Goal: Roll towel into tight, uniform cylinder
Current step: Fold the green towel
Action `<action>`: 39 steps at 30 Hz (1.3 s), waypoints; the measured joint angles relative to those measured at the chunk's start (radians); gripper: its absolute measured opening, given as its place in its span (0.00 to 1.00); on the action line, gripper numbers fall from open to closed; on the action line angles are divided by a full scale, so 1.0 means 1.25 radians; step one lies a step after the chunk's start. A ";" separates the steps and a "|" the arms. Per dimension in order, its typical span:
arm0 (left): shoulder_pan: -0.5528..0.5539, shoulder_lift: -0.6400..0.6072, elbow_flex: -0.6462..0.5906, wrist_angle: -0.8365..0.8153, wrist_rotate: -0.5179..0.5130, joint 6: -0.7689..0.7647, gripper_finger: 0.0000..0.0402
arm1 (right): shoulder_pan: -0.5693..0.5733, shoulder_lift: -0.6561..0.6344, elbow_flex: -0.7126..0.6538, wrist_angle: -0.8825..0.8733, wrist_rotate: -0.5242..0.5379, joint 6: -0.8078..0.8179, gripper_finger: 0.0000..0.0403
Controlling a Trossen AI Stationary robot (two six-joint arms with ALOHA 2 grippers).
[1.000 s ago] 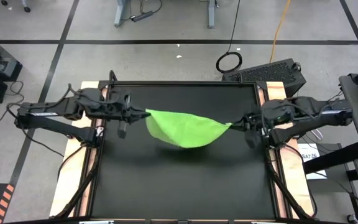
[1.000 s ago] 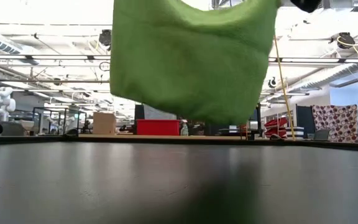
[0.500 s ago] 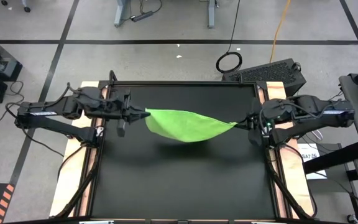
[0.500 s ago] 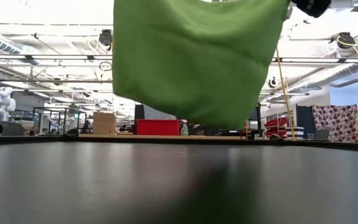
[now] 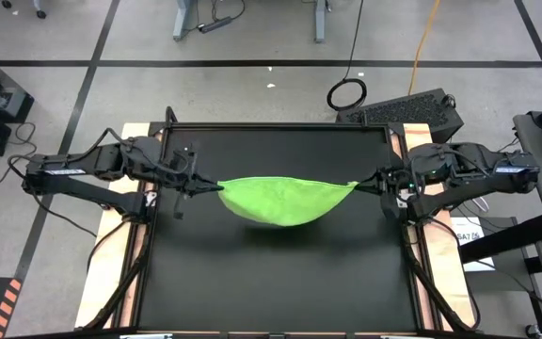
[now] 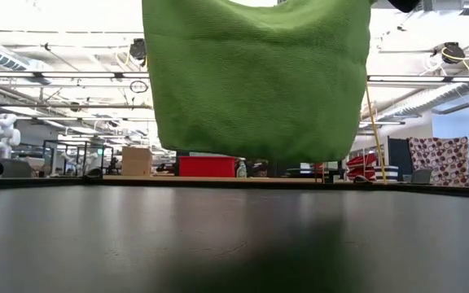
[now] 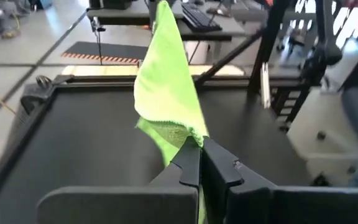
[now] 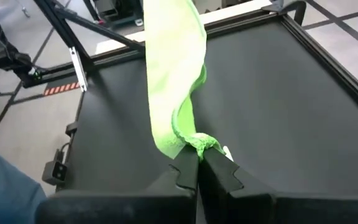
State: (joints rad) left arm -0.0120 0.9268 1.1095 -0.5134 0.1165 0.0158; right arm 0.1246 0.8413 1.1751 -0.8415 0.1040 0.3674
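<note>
Lime-green towel (image 5: 280, 198), soft plain cloth, hanging stretched above the black table, sagging in the middle, clear of its surface

Left tool (image 5: 216, 185) clamped shut, right tool (image 5: 358, 185) clamped shut, facing inward

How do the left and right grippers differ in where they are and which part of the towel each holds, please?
The left gripper sits near the table's left edge, pinching the towel's left corner; the right gripper sits near the right edge, pinching the right corner. Both are shut on the towel, which hangs between them clear of the table.
</note>
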 joint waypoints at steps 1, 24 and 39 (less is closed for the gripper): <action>0.004 0.000 0.000 -0.008 0.000 0.020 0.00 | 0.000 0.000 0.000 -0.002 0.000 0.013 0.00; -0.146 0.000 -0.002 0.001 0.079 -0.238 0.00 | 0.112 0.001 0.000 0.049 -0.157 0.028 0.00; -0.306 0.050 -0.015 -0.223 -0.433 -0.507 0.00 | 0.222 0.035 -0.005 -0.082 0.097 0.163 0.00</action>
State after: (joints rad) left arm -0.3946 0.9890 1.0908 -0.7926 -0.4244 -0.6178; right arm 0.4026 0.8848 1.1687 -0.9440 0.2255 0.5717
